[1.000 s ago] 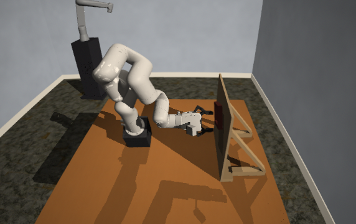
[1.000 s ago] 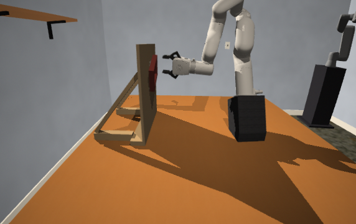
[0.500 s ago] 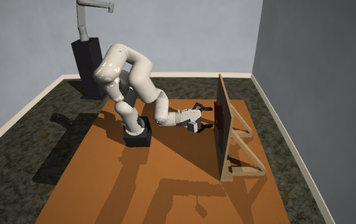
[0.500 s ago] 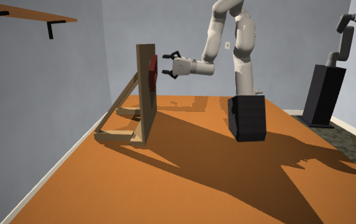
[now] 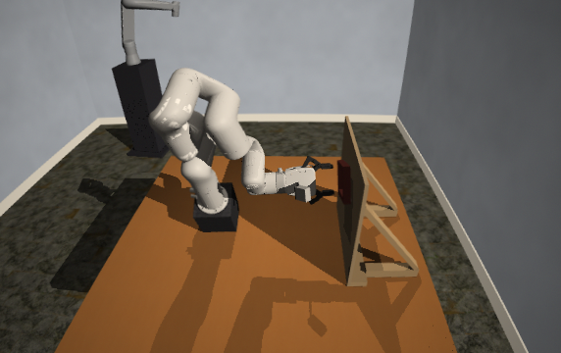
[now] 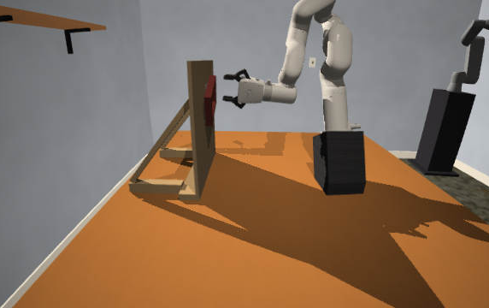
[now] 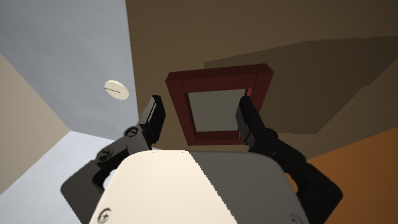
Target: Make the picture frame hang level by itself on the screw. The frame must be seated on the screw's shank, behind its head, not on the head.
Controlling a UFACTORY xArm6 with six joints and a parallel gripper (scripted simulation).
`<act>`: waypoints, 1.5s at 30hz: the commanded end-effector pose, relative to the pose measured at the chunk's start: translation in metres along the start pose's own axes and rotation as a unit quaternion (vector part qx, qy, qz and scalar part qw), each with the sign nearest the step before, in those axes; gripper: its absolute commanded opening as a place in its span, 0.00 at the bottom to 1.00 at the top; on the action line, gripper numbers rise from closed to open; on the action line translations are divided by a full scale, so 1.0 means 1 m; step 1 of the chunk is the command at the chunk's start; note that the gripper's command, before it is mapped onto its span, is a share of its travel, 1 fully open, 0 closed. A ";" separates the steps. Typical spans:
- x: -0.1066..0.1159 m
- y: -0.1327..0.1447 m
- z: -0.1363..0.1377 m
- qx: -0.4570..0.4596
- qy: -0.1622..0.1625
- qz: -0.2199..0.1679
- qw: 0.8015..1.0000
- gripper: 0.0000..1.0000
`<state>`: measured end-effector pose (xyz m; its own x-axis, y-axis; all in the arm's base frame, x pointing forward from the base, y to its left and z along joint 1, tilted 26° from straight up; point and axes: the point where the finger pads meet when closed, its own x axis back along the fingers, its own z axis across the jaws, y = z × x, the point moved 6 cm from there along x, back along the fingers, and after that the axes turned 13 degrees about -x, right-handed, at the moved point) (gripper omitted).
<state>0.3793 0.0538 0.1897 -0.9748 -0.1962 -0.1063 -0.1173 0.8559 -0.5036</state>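
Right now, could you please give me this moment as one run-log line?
gripper: open, holding nothing | red picture frame: at upright board | seating on screw: cannot tell
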 end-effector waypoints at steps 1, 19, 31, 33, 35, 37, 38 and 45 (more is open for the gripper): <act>0.008 0.035 -0.011 0.023 -0.002 -0.008 1.000 1.00; 0.016 0.053 -0.015 0.039 -0.002 -0.015 0.999 1.00; 0.022 0.064 -0.018 0.053 -0.001 -0.015 0.998 1.00; 0.022 0.065 -0.018 0.055 -0.001 -0.016 0.998 1.00; 0.022 0.065 -0.018 0.055 -0.001 -0.016 0.998 1.00; 0.022 0.065 -0.018 0.055 -0.001 -0.016 0.998 1.00; 0.022 0.065 -0.018 0.055 -0.001 -0.016 0.998 1.00; 0.022 0.065 -0.018 0.055 -0.001 -0.016 0.998 1.00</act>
<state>0.3461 0.1130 0.1696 -0.9710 -0.2222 -0.0878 -0.1271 0.7916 -0.5977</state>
